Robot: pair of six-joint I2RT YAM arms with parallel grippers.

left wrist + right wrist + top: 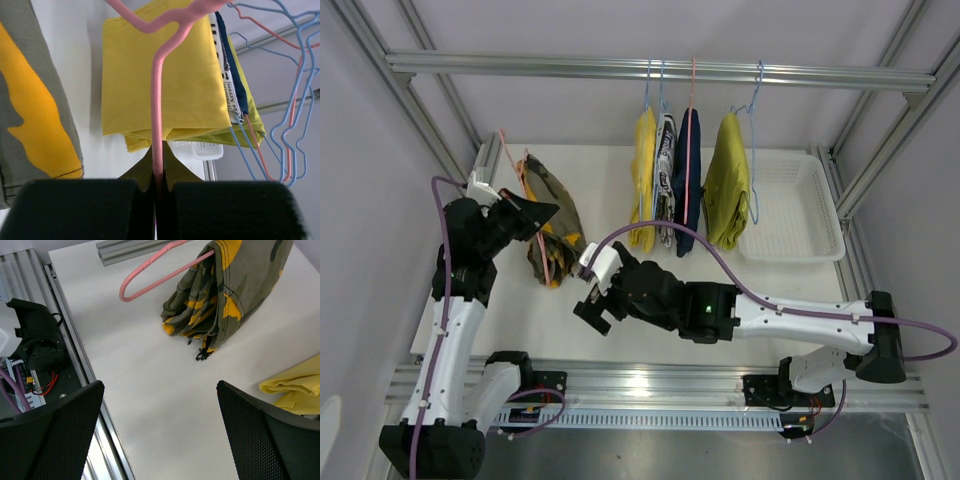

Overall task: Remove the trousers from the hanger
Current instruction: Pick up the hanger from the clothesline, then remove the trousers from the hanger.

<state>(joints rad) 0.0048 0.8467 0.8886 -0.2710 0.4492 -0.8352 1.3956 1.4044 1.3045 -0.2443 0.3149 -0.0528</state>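
My left gripper (548,213) (159,156) is shut on the wire of a pink hanger (510,160) (157,100) at the table's left. The camouflage trousers (558,205) (235,295) (30,110) are draped over that hanger (150,275), their lower end hanging free above the table. My right gripper (595,315) (160,410) hovers open above bare table, a short way in front of the camouflage trousers, with nothing between its fingers. On the rail hang the yellow trousers (643,180) (130,75), the black-and-white ones (666,175), the navy ones (688,175) and the mustard-olive ones (727,180).
A white basket (815,215) stands at the back right of the table. Aluminium frame posts and the hanging rail (570,68) surround the work area. The left arm's base (35,345) sits by the table's near edge rail.
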